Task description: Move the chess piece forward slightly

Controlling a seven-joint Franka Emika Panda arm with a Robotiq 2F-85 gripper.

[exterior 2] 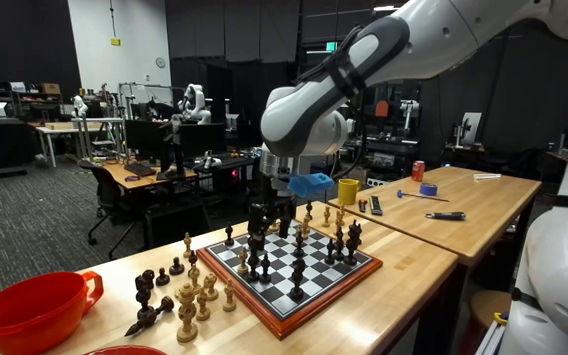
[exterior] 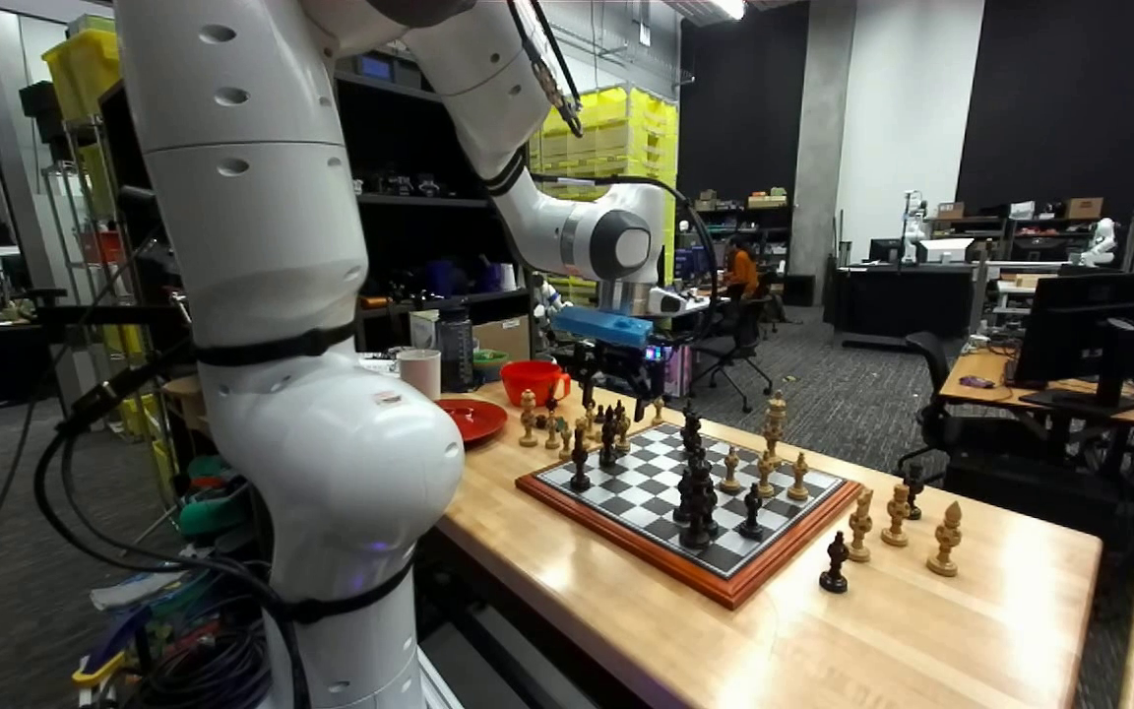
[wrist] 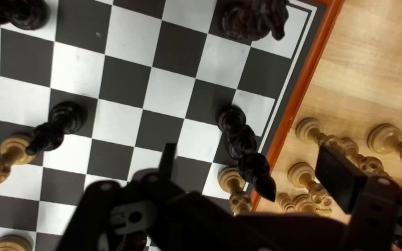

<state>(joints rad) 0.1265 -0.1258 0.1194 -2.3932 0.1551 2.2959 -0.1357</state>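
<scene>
end effector (wrist: 253, 169) parted wide, tall dark chess piece (wrist: 243, 139) framed in its gap, board (wrist: 117, 122) beneath

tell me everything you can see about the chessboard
The chessboard has a smooth-looking playing face of alternating dark and white squares, ringed by a pale line and a dark margin, inside a glossy reddish-brown frame that looks like varnished wood. It lies flat on the pale wooden table. Dark chess pieces and light chess pieces stand on it. In the wrist view, the hand hides part of it.
</scene>
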